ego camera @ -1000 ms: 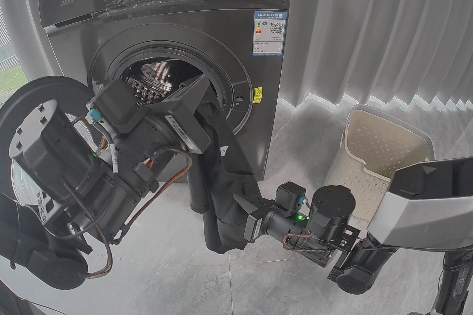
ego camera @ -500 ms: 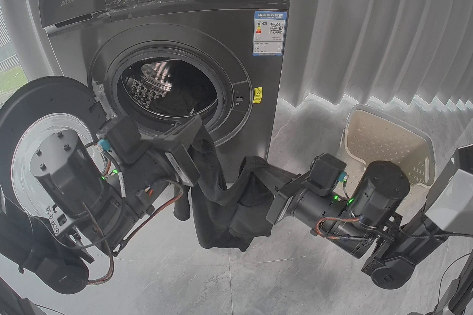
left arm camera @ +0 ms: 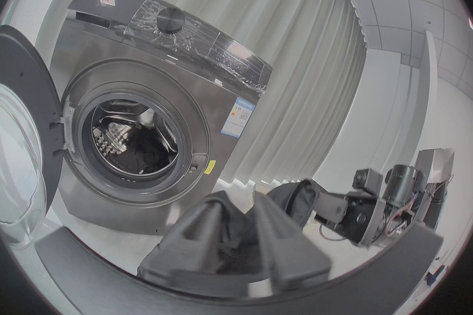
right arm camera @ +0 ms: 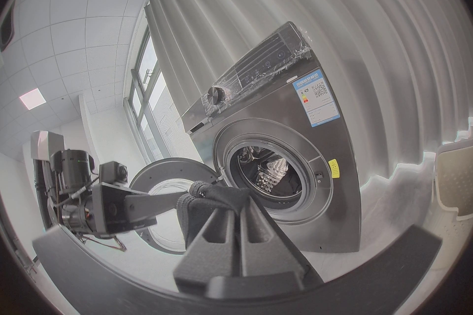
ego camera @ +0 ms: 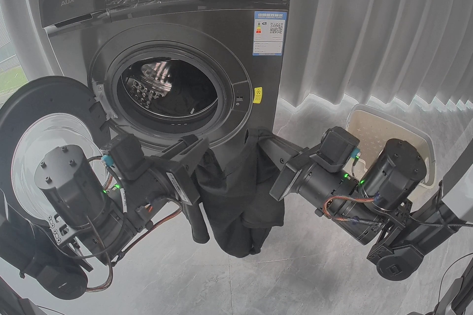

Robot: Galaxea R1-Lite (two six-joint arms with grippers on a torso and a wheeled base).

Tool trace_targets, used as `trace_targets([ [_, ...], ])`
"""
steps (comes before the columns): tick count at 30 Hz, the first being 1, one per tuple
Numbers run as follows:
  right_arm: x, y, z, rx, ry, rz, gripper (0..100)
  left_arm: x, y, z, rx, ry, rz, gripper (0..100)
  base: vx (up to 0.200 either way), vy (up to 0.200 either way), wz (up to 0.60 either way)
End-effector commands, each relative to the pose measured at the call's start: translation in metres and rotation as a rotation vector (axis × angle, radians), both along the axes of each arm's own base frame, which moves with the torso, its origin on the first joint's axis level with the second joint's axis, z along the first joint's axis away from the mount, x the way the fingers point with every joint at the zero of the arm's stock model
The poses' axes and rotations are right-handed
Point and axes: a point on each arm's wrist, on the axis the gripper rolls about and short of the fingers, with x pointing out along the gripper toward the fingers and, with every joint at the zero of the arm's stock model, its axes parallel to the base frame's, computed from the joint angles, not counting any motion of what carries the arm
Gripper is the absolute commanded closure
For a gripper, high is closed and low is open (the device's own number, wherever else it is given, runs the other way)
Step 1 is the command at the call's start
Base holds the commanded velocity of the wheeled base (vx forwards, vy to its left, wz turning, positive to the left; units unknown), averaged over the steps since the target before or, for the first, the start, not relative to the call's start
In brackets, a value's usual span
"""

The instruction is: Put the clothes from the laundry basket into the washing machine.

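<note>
Left pincer (ego camera: 198, 146), right pincer (ego camera: 265, 140) around garment (ego camera: 241, 207)

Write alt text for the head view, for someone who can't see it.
The left gripper and right gripper have one black garment between them, its bulk hanging toward the floor in front of the washer. The washer's door stands open on the robot's left, and a pale basket stands on its right.

Left gripper (ego camera: 199, 146) and right gripper (ego camera: 266, 139), side by side before the washer (ego camera: 197, 28), below its opening, the right clamped on one hanging garment (ego camera: 236, 205), the left opening around it.
</note>
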Motion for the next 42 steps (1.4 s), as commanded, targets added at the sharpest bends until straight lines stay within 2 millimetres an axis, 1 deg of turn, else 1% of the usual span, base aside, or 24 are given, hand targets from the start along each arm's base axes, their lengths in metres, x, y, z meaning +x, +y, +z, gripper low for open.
trace_targets([
  [1, 0.0, -0.001, 0.012, 0.029, -0.028, -0.001, 100, -0.003, 0.003, -0.009, 0.008, 0.037, -0.004, 0, 0.0, 0.0, 0.0],
  [4, 0.002, -0.001, 0.016, 0.04, -0.038, -0.006, 100, -0.009, 0.007, -0.02, 0.006, 0.098, -0.019, 0, 0.0, 0.0, 0.0],
  [8, 0.007, -0.004, 0.019, 0.051, -0.049, -0.023, 100, -0.019, 0.013, -0.046, 0.087, 0.19, -0.079, 0, 0.0, 0.0, 0.0],
  [9, 0.007, -0.003, 0.019, 0.051, -0.049, -0.023, 100, -0.019, 0.014, -0.047, 0.091, 0.195, -0.083, 0, 0.0, 0.0, 0.0],
  [10, 0.008, -0.003, 0.02, 0.055, -0.054, -0.023, 100, -0.022, 0.014, -0.056, 0.116, 0.223, -0.108, 0, 0.0, 0.0, 0.0],
  [11, 0.007, -0.002, 0.021, 0.059, -0.057, -0.019, 100, -0.024, 0.014, -0.06, 0.128, 0.235, -0.12, 0, 0.0, 0.0, 0.0],
  [12, 0.007, -0.002, 0.021, 0.059, -0.057, -0.019, 100, -0.024, 0.014, -0.06, 0.128, 0.235, -0.12, 0, 0.0, 0.0, 0.0],
  [15, 0.008, 0.001, 0.024, 0.068, -0.065, -0.016, 100, -0.026, 0.008, -0.07, 0.141, 0.244, -0.17, 0, 0.0, 0.0, 0.0],
  [18, 0.007, 0.002, 0.025, 0.07, -0.067, -0.013, 100, -0.023, 0.004, -0.078, 0.151, 0.245, -0.175, 0, 0.0, 0.0, 0.0],
  [20, 0.007, 0.003, 0.025, 0.072, -0.068, -0.01, 100, -0.017, -0.001, -0.091, 0.188, 0.239, -0.175, 0, 0.0, 0.0, 0.0],
  [23, 0.007, 0.003, 0.026, 0.075, -0.071, -0.009, 100, -0.012, -0.006, -0.102, 0.238, 0.24, -0.18, 0, 0.0, 0.0, 0.0],
  [24, 0.007, 0.003, 0.026, 0.075, -0.071, -0.009, 100, -0.012, -0.006, -0.102, 0.238, 0.24, -0.18, 0, 0.0, 0.0, 0.0],
  [27, 0.006, 0.004, 0.026, 0.077, -0.071, -0.007, 100, -0.006, -0.014, -0.105, 0.238, 0.229, -0.226, 0, 0.0, 0.0, 0.0],
  [32, 0.005, 0.005, 0.027, 0.079, -0.072, -0.002, 100, 0.005, -0.023, -0.101, 0.211, 0.197, -0.226, 0, 0.0, 0.0, 0.0],
  [36, 0.004, 0.006, 0.027, 0.079, -0.072, 0.003, 100, 0.014, -0.027, -0.106, 0.228, 0.183, -0.215, 0, 0.0, 0.0, 0.0],
  [38, 0.0, 0.009, 0.027, 0.08, -0.072, 0.018, 100, 0.023, -0.027, -0.111, 0.248, 0.178, -0.195, 0, 0.0, 0.0, 0.0],
  [42, -0.004, 0.011, 0.028, 0.083, -0.072, 0.027, 100, 0.034, -0.03, -0.117, 0.251, 0.173, -0.178, 0, 0.0, 0.0, 0.0],
])
